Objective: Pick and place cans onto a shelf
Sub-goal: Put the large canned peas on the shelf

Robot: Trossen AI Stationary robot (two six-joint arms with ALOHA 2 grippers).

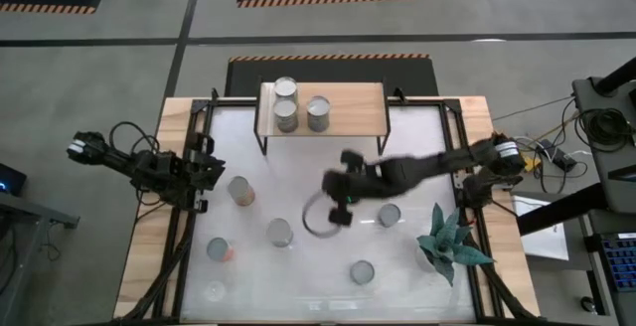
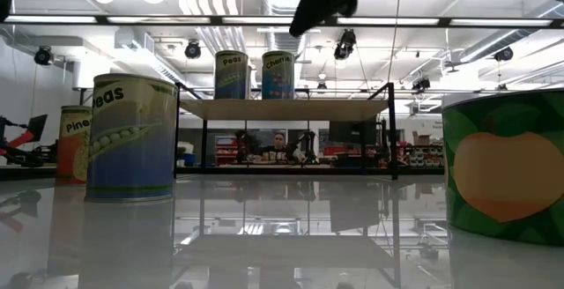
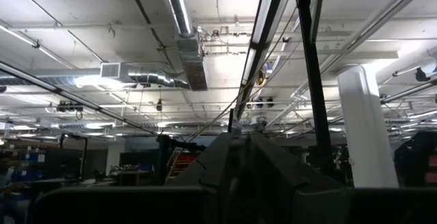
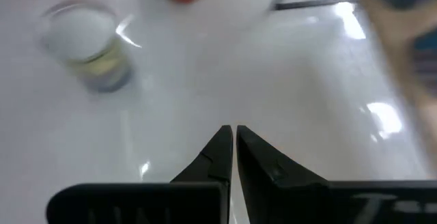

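Note:
The light-wood shelf (image 1: 348, 107) stands at the table's far edge on black legs, with three cans (image 1: 286, 115) standing on it; in the low view two of them (image 2: 232, 75) show on the shelf (image 2: 286, 108). Several more cans stand upright on the white table: one at the left (image 1: 240, 191), one in the middle (image 1: 280, 232), one near my right gripper (image 1: 389, 215). My right gripper (image 1: 338, 205) hangs shut and empty above the table's middle; its wrist view (image 4: 233, 136) shows a can (image 4: 85, 43) farther off. My left gripper (image 1: 204, 172) is shut at the table's left edge and points up.
A green artificial plant (image 1: 452, 242) stands at the table's right edge. Two further cans stand near the front (image 1: 362, 271) and front left (image 1: 220, 250). In the low view a peas can (image 2: 132, 137) and a large can with a fruit label (image 2: 507, 166) stand close by.

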